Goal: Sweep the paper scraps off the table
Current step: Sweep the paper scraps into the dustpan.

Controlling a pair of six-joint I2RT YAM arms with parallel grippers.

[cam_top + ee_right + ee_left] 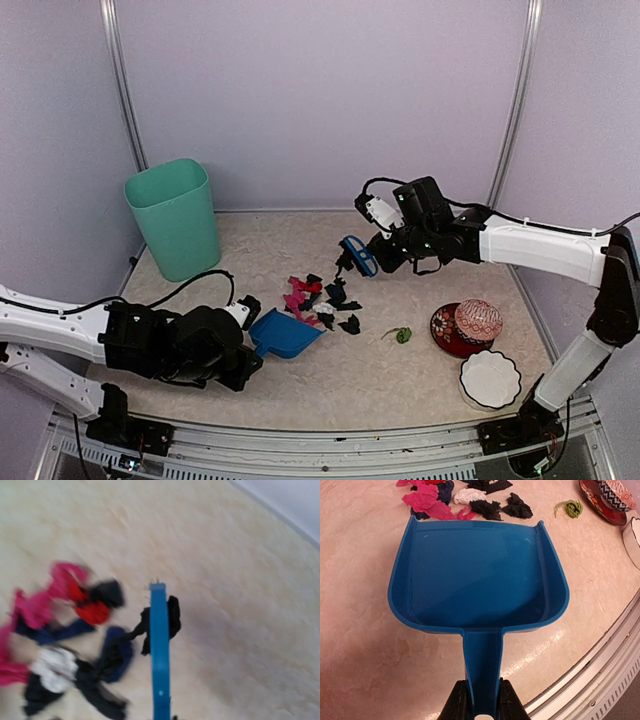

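The paper scraps (320,298) lie in a loose pile mid-table: pink, red, black, navy and white bits, with one green bit (402,335) apart to the right. My left gripper (243,350) is shut on the handle of a blue dustpan (285,333), whose open mouth rests on the table just short of the pile. In the left wrist view the dustpan (480,575) is empty, my gripper (481,692) clamps its handle, and scraps (455,497) lie beyond its lip. My right gripper (378,250) holds a blue brush (358,255) at the pile's far edge. The brush (160,650) hangs over a black scrap (172,615); the right fingers are out of frame.
A teal bin (175,218) stands at the back left. A red-patterned plate with a bowl on it and a white bowl (490,380) sit at the right front. The table's metal edge (600,665) runs close in front of the dustpan.
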